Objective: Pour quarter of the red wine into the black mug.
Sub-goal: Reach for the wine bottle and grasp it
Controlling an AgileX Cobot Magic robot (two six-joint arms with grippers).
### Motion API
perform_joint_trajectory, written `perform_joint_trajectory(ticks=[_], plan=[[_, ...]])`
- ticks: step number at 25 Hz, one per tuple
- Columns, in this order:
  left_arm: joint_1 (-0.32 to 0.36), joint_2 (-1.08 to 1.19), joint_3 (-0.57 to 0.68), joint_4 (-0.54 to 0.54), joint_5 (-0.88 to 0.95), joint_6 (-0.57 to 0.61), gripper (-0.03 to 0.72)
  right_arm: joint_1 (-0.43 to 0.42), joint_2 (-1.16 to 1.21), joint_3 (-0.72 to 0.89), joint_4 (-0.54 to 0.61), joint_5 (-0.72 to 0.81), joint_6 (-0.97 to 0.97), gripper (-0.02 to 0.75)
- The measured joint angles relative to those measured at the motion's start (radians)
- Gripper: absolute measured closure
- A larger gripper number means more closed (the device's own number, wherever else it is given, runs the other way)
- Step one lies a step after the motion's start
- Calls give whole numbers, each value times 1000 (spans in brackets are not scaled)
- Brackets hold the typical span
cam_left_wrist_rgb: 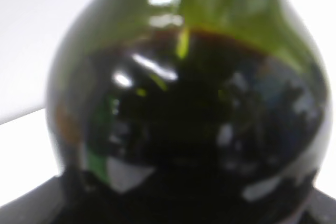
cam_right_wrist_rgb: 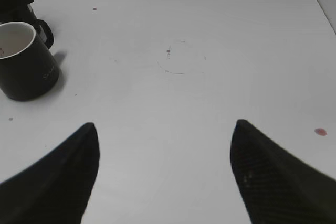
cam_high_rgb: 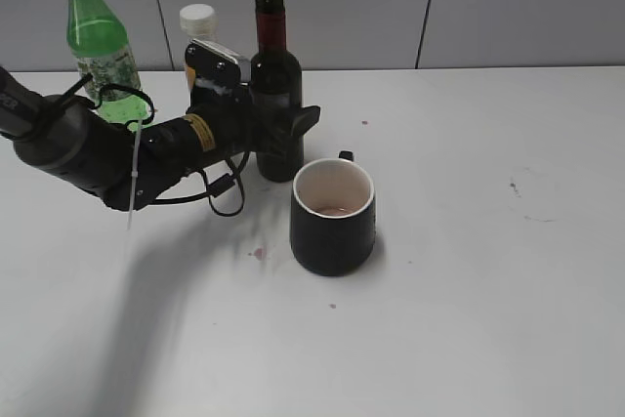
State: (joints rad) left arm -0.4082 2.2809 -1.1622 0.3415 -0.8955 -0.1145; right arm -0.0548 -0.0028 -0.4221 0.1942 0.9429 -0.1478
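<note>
Filling the left wrist view almost edge to edge: wine bottle (cam_left_wrist_rgb: 184, 114), dark green glass, blurred, shoulder and belly only. Wine line is showing as a dark red edge just under the shoulder. Neck and base are cut off by the frame; the left claw's fingers are not showing clearly in that view, only dark shapes along the bottom corners.

Exterior view: left gripper (cam_high_rgb: 278, 129) is sitting clamped on the wine bottle (cam_high_rgb: 276, 95) at mid-body, one finger poking out at 3 o'clock of the bottle. Bottle is standing upright on the white table (cam_high_rgb: 469, 319), mouth open, no cap. Any label is hidden behind the claw; nothing readable.

Black mug (cam_high_rgb: 333, 216) is standing just at 5 o'clock of the bottle, near but apart. White inside, a thin pinkish film of liquid at the bottom. Handle is pointing to 12 o'clock, mostly hidden by the rim. Faint lettering is showing on the mug (cam_right_wrist_rgb: 25, 61) wall in the right wrist view, too small to read.

Behind the arm: green plastic bottle (cam_high_rgb: 101, 46) with printed label, unreadable; white-capped bottle (cam_high_rgb: 198, 31), body hidden by the wrist.

Right gripper (cam_right_wrist_rgb: 164, 171): fingers standing wide apart, holding nothing, hovering over bare table well to 3 o'clock of the mug. Not appearing in the exterior view.

Small reddish spots are dotting the table.
</note>
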Motion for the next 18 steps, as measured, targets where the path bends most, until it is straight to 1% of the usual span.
perform_joint_trajectory(ticks=[9,16,18], plan=[[-1,-16,9,0,15,0,152,0,0,0,0,0,0,147],[-1,-69,73,-1,38,1,152,0,0,0,0,0,0,147],[-1,-86,96,-22,21,10,152,0,0,0,0,0,0,147]])
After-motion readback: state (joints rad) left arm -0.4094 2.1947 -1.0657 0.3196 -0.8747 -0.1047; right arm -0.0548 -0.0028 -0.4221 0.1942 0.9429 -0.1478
